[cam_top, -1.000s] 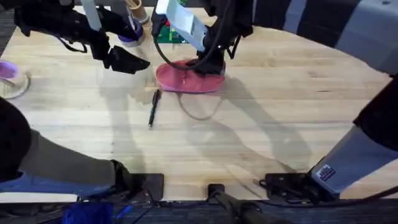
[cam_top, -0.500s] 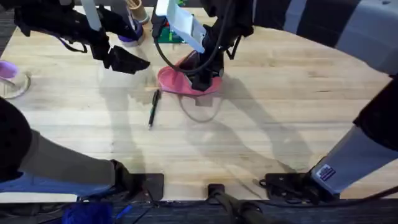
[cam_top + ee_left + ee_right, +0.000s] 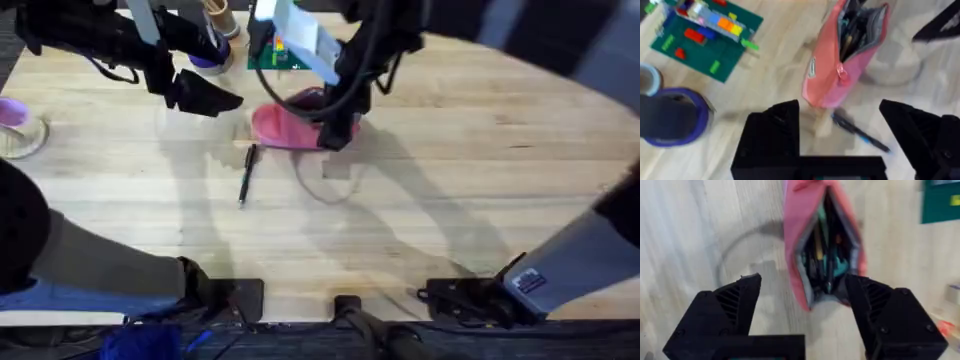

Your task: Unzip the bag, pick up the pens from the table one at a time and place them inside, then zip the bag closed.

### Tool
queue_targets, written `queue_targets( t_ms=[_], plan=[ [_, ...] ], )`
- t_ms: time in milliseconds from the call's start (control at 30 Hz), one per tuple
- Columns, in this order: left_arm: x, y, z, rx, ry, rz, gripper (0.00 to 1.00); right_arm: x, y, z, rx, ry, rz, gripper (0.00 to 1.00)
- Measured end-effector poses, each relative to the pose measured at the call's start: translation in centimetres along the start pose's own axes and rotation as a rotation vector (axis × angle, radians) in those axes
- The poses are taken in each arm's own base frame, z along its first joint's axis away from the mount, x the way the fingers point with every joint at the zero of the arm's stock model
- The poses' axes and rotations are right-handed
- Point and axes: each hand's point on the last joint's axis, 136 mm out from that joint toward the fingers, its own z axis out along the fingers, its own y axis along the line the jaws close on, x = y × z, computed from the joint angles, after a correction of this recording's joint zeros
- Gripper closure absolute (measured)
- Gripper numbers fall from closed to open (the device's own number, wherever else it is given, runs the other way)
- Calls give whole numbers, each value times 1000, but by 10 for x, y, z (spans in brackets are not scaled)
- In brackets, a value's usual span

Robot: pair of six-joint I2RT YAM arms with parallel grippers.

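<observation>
The pink pencil pouch [image 3: 285,125] was seen lying on the wooden surface [image 3: 450,180], unzipped, its mouth gaping in the right wrist view [image 3: 822,255] so that dark lining and several slim items, dark and teal, could be made out inside; which of these were pens could not be told. In the overhead view one end of the pouch was covered by the right arm. The right gripper [image 3: 802,305] was held just above the pouch's open end, its black fingers [image 3: 732,305] spread apart on either side of the mouth with nothing clamped between them.

One dark pen [image 3: 246,174] was left on the bare surface, just beside the pouch on the side nearer the arms' bases. In the left wrist view the pen [image 3: 860,131] was seen whole in the gap between the left gripper's fingers [image 3: 772,132]. The left gripper [image 3: 840,132] was held apart, empty, near the pouch [image 3: 840,65] and to its left in the overhead view [image 3: 205,95].

Beyond the pouch a green brick baseplate [image 3: 705,42] with coloured bricks was seen, and beside that a roll of purple tape [image 3: 672,115], partly cut off at the frame edge.
</observation>
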Motion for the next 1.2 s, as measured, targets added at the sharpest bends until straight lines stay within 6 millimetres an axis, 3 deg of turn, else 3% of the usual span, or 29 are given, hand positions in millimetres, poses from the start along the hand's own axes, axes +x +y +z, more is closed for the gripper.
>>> queue_targets(
  t_ms=[267, 467, 667, 800, 967, 1200],
  plan=[
    [0, -27, -29, -70, 131, -9, 6, -2, -6, -78, 133, -104, 28, 5],
    [3, -55, -59, -179, 239, -150, 6, 9, -19, -106, 199, -139, 95, 4],
    [16, -84, -77, -249, 329, -408, 6, 12, -43, -123, 284, -193, 152, 5],
    [15, -92, -78, -250, 323, -503, 6, 14, -50, -126, 300, -209, 199, 4],
    [3, -104, -72, -175, 247, -592, 7, 11, -54, -128, 313, -224, 206, 5],
    [-23, -100, -64, -133, 117, -591, 6, 11, -54, -128, 310, -233, 252, 5]
  ],
)
